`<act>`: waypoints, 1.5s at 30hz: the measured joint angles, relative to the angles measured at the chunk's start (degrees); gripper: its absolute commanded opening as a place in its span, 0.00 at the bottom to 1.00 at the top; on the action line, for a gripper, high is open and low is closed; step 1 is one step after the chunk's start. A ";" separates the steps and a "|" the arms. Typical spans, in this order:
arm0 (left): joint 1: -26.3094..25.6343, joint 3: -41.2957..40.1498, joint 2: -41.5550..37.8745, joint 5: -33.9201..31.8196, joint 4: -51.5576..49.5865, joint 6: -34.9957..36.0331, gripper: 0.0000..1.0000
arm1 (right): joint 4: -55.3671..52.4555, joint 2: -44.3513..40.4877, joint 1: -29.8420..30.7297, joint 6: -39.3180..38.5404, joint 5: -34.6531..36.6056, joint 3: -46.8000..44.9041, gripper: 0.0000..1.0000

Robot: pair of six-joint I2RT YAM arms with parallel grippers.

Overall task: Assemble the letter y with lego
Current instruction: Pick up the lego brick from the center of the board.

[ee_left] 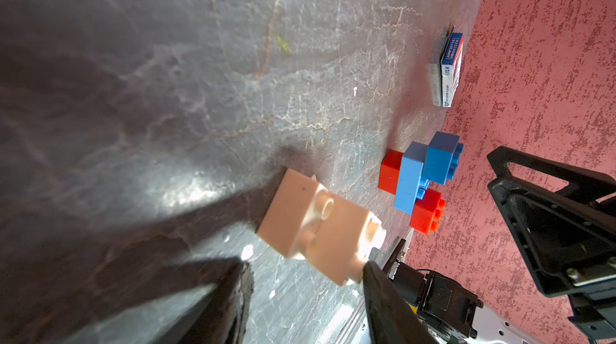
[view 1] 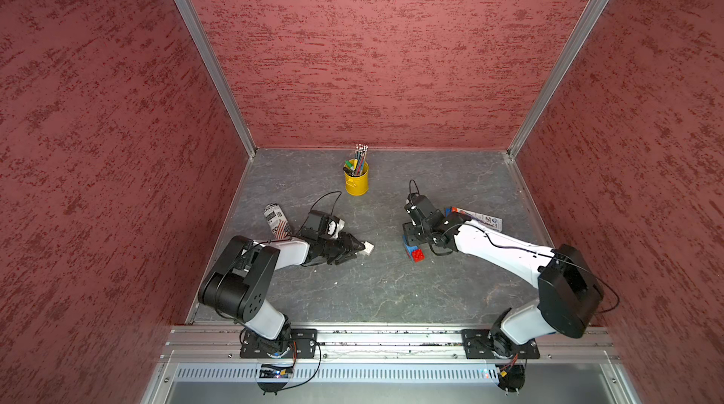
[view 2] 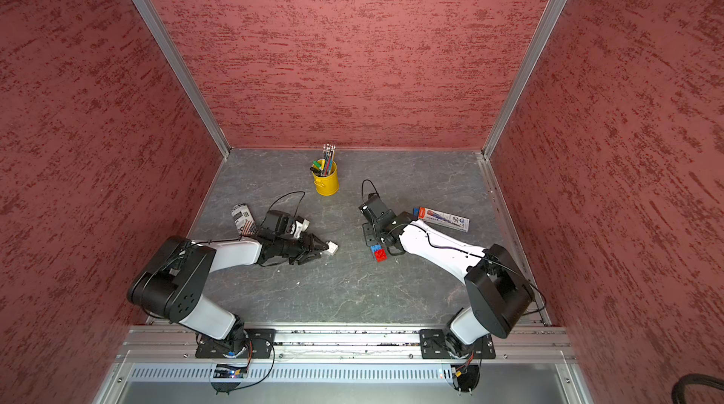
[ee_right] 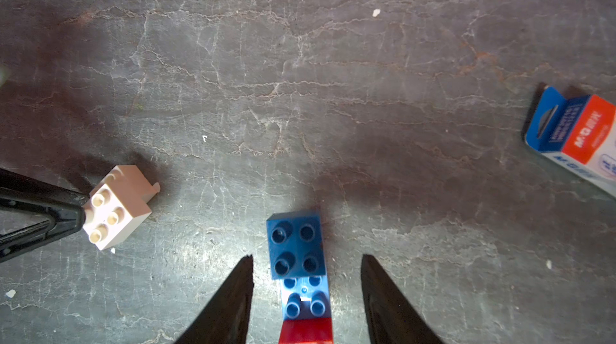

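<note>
Cream-white bricks (ee_right: 116,207) lower left; dark blue, light blue and red bricks (ee_right: 296,249) lower centre; grey, pale-veined tabletop (ee_right: 300,75); blue, orange and white box (ee_right: 576,132) right. In a top view, yellow cup (view 1: 357,184), mottled red walls (view 1: 391,49).

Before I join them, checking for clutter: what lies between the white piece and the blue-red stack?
Only bare table between white piece and stack, seen in the right wrist view.

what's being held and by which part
Nothing in the right gripper, fingers open astride the blue-red lego. The left gripper flanks one end of the white lego piece; firm grip cannot be told.
</note>
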 measured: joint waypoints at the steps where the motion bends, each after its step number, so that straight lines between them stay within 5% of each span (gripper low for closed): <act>1: 0.00 0.00 0.00 0.00 0.00 0.00 0.54 | 0.00 0.00 0.00 0.00 0.00 0.00 0.55; 16: 0.02 -0.11 -0.13 0.17 0.68 -0.09 0.62 | -0.02 -0.42 0.00 0.00 -0.11 -0.02 0.55; 45: 0.72 -1.68 -0.35 0.46 3.04 -0.28 0.51 | -2.32 -0.42 0.00 -0.04 -2.43 -0.74 0.62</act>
